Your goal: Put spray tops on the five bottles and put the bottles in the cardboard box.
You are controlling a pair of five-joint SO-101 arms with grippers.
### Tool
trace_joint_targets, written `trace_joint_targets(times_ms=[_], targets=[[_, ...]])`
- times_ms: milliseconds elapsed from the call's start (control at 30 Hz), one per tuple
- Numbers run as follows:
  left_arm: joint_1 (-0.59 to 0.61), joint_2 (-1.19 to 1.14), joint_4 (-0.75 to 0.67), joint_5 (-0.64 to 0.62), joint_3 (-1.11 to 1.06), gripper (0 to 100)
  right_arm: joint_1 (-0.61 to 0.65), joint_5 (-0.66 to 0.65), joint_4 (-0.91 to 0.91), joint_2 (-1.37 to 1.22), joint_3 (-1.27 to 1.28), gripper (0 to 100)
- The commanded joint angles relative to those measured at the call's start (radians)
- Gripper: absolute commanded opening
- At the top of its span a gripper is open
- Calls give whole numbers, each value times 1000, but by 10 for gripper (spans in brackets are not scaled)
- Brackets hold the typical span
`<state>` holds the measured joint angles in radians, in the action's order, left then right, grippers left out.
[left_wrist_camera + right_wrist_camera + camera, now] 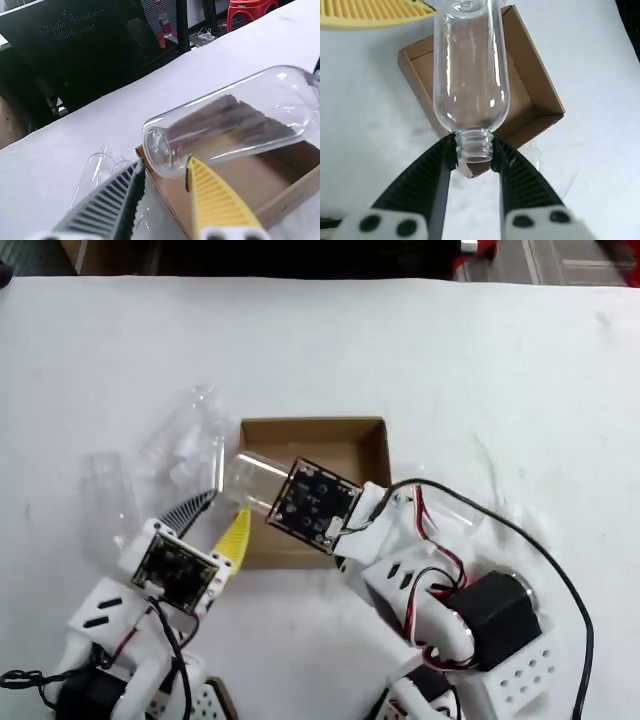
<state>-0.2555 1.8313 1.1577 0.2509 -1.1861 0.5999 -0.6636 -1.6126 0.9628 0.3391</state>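
A clear bottle (470, 75) with a bare threaded neck lies level over the cardboard box (532, 95). My right gripper (472, 150) is shut on that neck with its black fingers. The bottle's round base (157, 147) points at my left gripper (166, 166). That gripper is open, with a grey finger (117, 197) and a yellow finger (215, 200) on either side just below the base, not touching it that I can tell. In the high view the held bottle (250, 478) juts over the box's (330, 440) left wall, and the left gripper (226, 505) is at the box's near-left corner.
More clear bottles (185, 440) lie on the white table left of the box, one of them farther left (100, 475). From the left wrist they show beyond the grey finger (100, 170). The right arm's base and cables (480, 620) stand near the front edge.
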Motion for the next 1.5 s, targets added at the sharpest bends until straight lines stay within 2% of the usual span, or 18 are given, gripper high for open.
trace_joint_targets(times_ms=[0, 400, 633, 700, 867, 933, 1000, 1100, 1200, 1467], targets=[[4, -2, -31, 3, 0, 136, -4, 64, 13, 10, -100, 16], [2, -2, -32, 3, 0, 137, -1, 127, 15, 4, -152, 16], [4, -2, -28, 3, 8, 135, 119, 126, -12, 4, -150, 16], [7, -2, -23, 3, 29, 135, 71, 120, -7, 2, -147, 16], [4, -2, 26, 8, 149, 139, -183, 118, 73, 1, -132, 16], [4, -2, 25, 6, 166, 140, -209, 117, 76, 1, -91, 16], [4, -4, -8, 5, 157, 140, -157, 97, 56, 2, -29, 16], [10, -5, -92, 3, 103, 140, 2, 3, -13, 13, 40, 17], [12, -7, -152, 3, 46, 140, 113, 8, -65, 15, 26, 17], [7, -5, -172, 11, -78, 140, 131, 104, -104, 47, -178, 17]])
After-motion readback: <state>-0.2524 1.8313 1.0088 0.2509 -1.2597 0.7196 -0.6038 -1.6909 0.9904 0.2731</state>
